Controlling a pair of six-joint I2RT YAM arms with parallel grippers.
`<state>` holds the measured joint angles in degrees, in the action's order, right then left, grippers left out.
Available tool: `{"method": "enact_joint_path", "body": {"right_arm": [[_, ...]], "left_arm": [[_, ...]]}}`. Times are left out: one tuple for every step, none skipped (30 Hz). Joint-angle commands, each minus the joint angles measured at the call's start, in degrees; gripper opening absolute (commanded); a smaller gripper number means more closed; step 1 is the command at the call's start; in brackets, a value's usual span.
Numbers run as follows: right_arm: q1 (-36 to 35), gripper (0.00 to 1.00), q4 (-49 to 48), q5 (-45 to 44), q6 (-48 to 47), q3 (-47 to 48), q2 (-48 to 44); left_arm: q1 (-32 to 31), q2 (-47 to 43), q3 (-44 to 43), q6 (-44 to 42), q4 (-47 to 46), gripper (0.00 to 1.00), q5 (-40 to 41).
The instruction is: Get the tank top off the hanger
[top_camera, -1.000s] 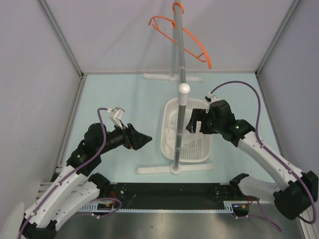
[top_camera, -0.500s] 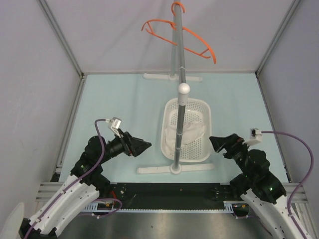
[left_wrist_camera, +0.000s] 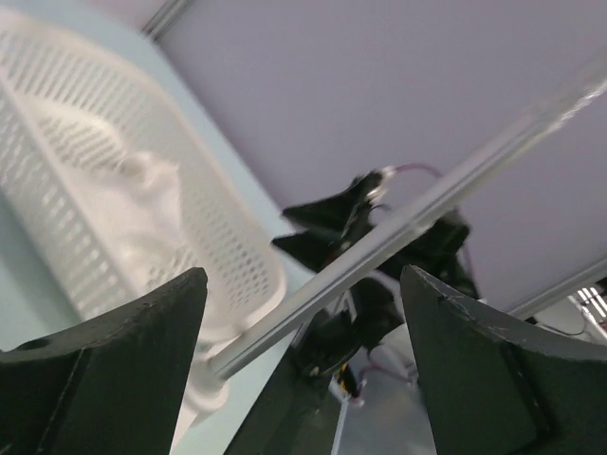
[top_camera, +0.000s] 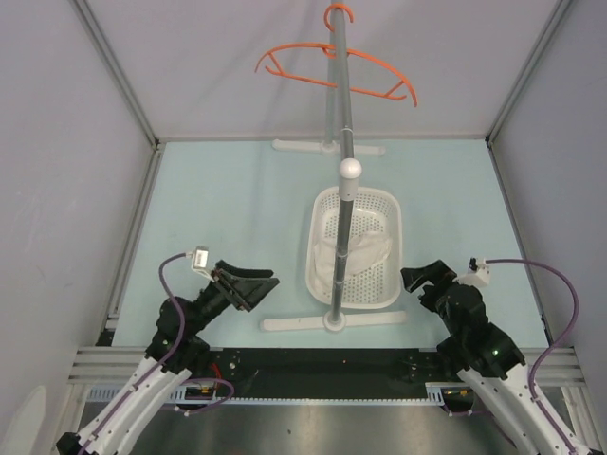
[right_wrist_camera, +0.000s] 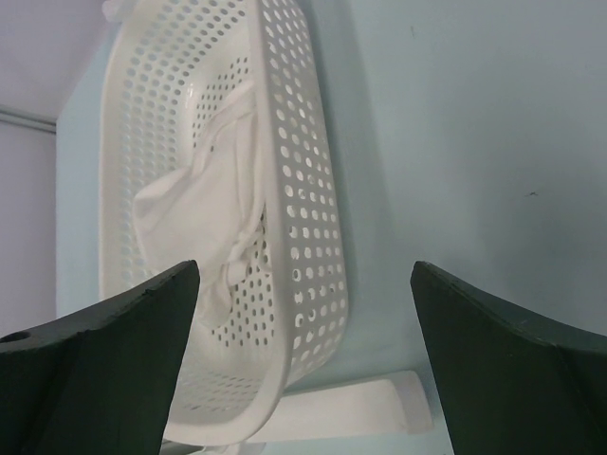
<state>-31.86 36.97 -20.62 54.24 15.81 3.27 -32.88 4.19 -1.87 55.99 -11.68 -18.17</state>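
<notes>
The white tank top point(top_camera: 358, 254) point(right_wrist_camera: 204, 213) point(left_wrist_camera: 142, 194) lies crumpled inside the white perforated basket point(top_camera: 389, 227) point(right_wrist_camera: 308, 237) point(left_wrist_camera: 228, 256). The bare orange hanger point(top_camera: 334, 68) hangs by its hook from the top of the grey pole, high at the back, with nothing on it. My left gripper point(top_camera: 258, 284) point(left_wrist_camera: 299, 365) is open and empty, low at the near left, pointing toward the basket. My right gripper point(top_camera: 422, 278) point(right_wrist_camera: 303, 355) is open and empty, near the basket's near right corner.
The grey pole point(top_camera: 341, 227) with a white ball point(top_camera: 351, 170) rises from a white foot bar point(top_camera: 332, 322) just in front of the basket; a second foot bar point(top_camera: 327, 146) lies at the back. Grey walls close in the left, right and back sides.
Both arms have pulled back toward the near edge, the right one away from the basket. The hanger has swung round on the pole.
</notes>
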Motion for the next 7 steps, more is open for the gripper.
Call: {"method": "enact_joint_path", "body": {"right_arm": [[-0.2, 1.0, -5.3, -2.4, 2.3, -2.8, -0.3], [-0.3, 1.0, -5.5, -2.6, 2.7, -3.8, -0.5], [-0.2, 1.0, -5.8, -2.5, 2.5, -4.3, -0.5], [-0.2, 1.0, -6.0, -2.3, 2.5, -4.9, -0.5], [-0.2, 1.0, -6.2, -2.2, 2.5, -5.5, -0.5], [-0.3, 1.0, -6.2, -2.3, 2.7, -6.5, -0.5], [-0.3, 1.0, -6.3, -2.2, 3.1, -7.0, -0.5]], "left_arm": [[-0.2, -8.0, 12.2, 4.0, -7.0, 0.88, 3.5], [-0.2, -9.0, 12.1, 3.3, -5.3, 0.88, 3.2], [-0.3, -9.9, 12.1, 3.0, -4.4, 0.88, 3.2], [-0.3, -11.1, 12.1, 2.6, -3.6, 0.89, 3.2], [-0.3, -11.4, 12.0, 2.4, -2.3, 0.89, 3.2], [-0.3, -11.6, 12.0, 2.2, -1.7, 0.89, 3.1], [-0.2, -11.2, 11.9, 2.1, -1.0, 0.89, 3.1]]}}
